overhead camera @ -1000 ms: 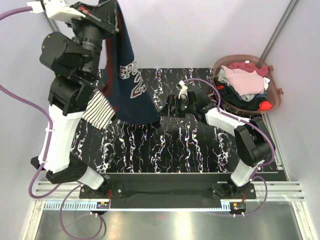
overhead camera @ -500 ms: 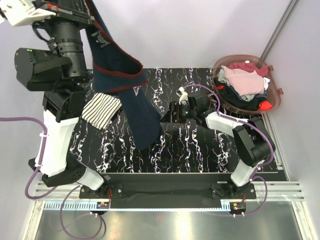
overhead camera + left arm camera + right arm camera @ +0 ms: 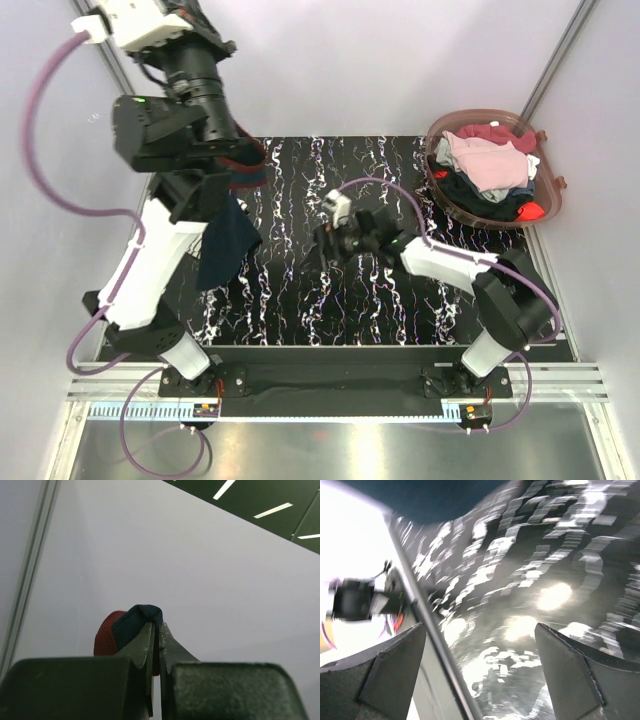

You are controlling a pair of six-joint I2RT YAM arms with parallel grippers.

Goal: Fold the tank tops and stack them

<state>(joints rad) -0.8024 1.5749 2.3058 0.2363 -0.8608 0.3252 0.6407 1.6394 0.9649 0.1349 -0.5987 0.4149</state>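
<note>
While the left gripper (image 3: 157,630) pinches it, the navy top (image 3: 228,245) hangs lengthwise down over the table's (image 3: 400,300) left edge. Right gripper (image 3: 480,650) gapes wide.

Tank top (image 3: 228,245) hanging left over table (image 3: 400,310), basket (image 3: 556,185) far right (clothes (image 3: 485,160) inside)

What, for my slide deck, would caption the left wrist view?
Close-up: left gripper shut on a fold of the navy top, red trim showing.
</note>
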